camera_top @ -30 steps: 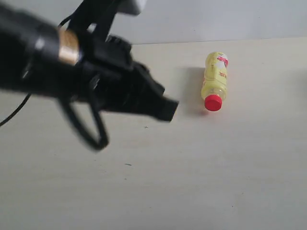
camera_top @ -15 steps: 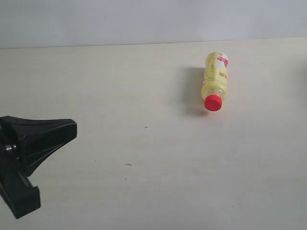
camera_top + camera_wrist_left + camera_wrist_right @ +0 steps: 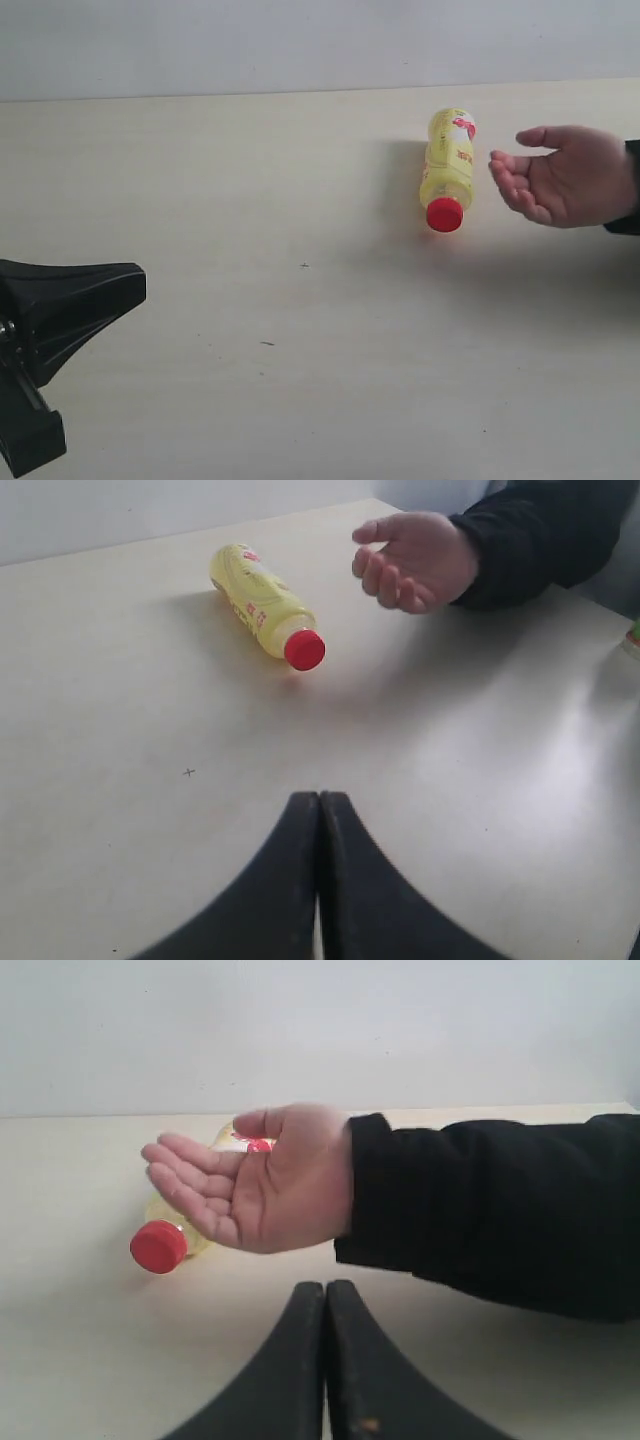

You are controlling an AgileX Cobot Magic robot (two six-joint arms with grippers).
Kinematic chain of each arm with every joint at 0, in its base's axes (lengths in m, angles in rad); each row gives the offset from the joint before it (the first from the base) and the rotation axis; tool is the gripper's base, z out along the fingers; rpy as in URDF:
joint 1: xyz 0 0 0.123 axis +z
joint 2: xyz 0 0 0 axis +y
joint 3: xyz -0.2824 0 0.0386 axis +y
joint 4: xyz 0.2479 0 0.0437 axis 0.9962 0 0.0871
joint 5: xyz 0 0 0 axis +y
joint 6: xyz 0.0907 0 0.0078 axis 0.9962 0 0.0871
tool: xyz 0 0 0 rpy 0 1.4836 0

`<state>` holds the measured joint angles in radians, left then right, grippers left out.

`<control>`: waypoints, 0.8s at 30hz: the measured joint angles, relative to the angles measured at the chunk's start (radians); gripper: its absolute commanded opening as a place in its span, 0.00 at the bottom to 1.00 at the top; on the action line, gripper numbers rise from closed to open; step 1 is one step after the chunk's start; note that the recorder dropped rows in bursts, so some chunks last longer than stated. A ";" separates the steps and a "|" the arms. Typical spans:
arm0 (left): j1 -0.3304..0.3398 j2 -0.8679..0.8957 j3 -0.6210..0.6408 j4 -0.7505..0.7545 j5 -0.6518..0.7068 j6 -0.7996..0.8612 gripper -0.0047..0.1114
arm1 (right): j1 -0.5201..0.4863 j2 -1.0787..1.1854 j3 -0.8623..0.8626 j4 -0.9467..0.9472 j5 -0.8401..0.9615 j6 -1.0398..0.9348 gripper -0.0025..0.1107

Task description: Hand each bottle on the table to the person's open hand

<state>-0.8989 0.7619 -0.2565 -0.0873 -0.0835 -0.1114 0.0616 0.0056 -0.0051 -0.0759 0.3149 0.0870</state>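
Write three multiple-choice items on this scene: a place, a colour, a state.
1. In the exterior view, the person's bare open hand is where, relative to the lying yellow plastic bottle?
A. Right of it
B. Left of it
C. Beneath it
2. The bottle's round cap is:
A. blue
B. red
C. white
3. The black left gripper has its jaws:
A. wide open
B. shut on the bottle
C. shut, empty
Answers: 1 A, the hand sits right of the bottle, apart from it. 2 B, it shows red in every view. 3 C, the left wrist view shows them pressed together, holding nothing.
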 measured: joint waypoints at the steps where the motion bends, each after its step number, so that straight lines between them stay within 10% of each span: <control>1: 0.000 0.000 0.000 0.000 0.000 0.000 0.04 | 0.000 0.000 0.000 0.000 0.000 0.000 0.02; 14: 0.000 0.000 0.000 0.000 0.000 0.000 0.04 | 0.000 0.000 0.000 0.000 -0.010 0.000 0.02; 24: 0.000 0.000 0.000 0.000 0.000 0.000 0.04 | 0.000 0.000 0.000 0.018 -0.341 0.000 0.02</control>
<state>-0.8989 0.7619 -0.2565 -0.0873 -0.0835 -0.1114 0.0616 0.0056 -0.0051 -0.0577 -0.0265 0.0870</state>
